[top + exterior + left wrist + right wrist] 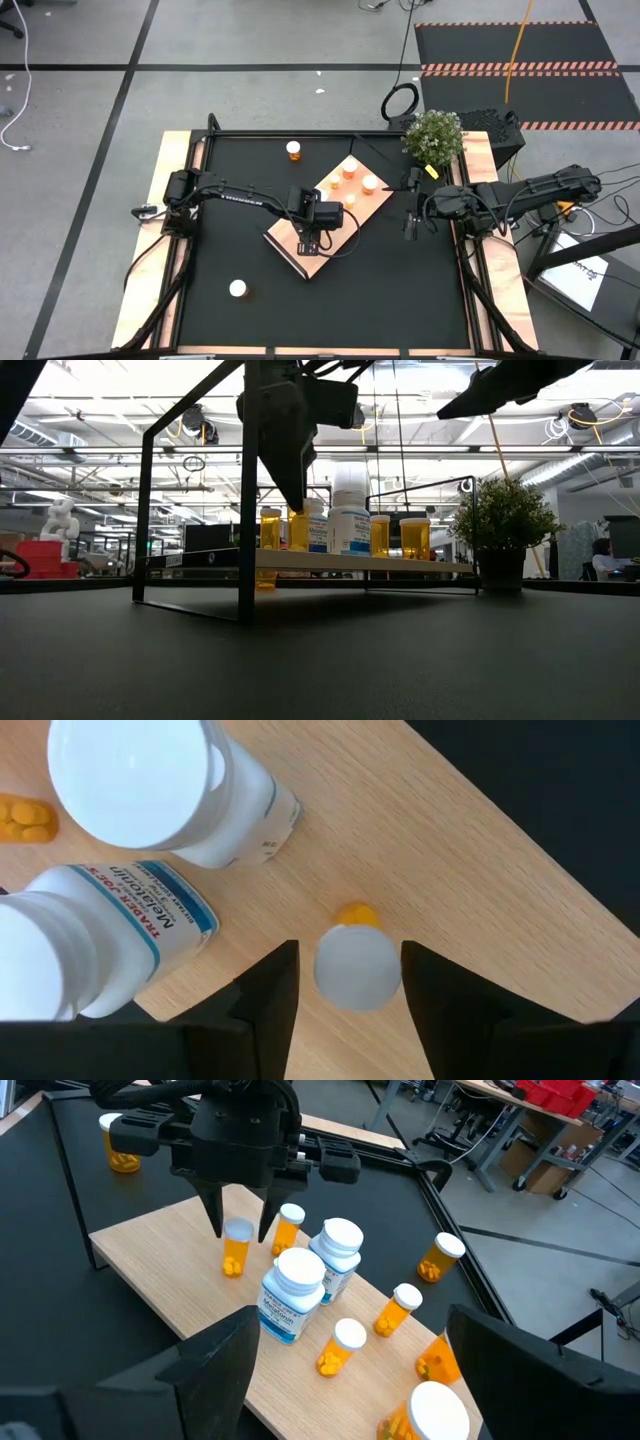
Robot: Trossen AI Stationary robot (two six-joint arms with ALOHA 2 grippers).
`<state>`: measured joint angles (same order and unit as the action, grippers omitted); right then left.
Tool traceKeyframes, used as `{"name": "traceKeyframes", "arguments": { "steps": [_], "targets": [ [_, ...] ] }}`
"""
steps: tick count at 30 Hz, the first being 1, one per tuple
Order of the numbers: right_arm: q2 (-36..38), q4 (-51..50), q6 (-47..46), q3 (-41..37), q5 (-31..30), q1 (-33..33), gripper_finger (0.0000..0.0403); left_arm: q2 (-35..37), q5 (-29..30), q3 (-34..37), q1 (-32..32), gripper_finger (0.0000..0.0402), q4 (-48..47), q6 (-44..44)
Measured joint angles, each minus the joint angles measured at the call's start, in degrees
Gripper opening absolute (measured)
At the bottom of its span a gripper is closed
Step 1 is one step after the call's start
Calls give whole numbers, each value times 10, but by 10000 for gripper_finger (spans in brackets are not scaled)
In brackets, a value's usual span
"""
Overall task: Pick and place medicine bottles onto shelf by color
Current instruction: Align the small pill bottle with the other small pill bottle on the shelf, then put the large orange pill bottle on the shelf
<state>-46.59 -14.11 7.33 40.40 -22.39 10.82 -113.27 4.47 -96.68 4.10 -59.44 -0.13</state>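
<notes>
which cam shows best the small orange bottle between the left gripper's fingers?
Right wrist view: the small orange bottle stands upright on the shelf, one of the left gripper fingers on either side. Left wrist view shows mainly its white cap from above. In the high view the arm hides it.

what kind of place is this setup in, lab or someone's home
Most likely a robotics lab or workshop hall, not a home: striped hazard mats lie on a taped grey floor, the low view shows high ceiling ducting, and work benches stand beyond the table.
</notes>
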Motion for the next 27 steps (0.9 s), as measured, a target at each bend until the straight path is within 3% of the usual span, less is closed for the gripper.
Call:
{"name": "traceKeyframes", "arguments": {
  "steps": [12, 27],
  "targets": [
    [0, 0, 0, 0, 0, 0, 314, 0, 16, 0, 0, 163, 0, 18],
    [0, 1, 0, 0, 0, 0, 314, 1, 27, -26, 1, 175, -3, 21]
  ]
}}
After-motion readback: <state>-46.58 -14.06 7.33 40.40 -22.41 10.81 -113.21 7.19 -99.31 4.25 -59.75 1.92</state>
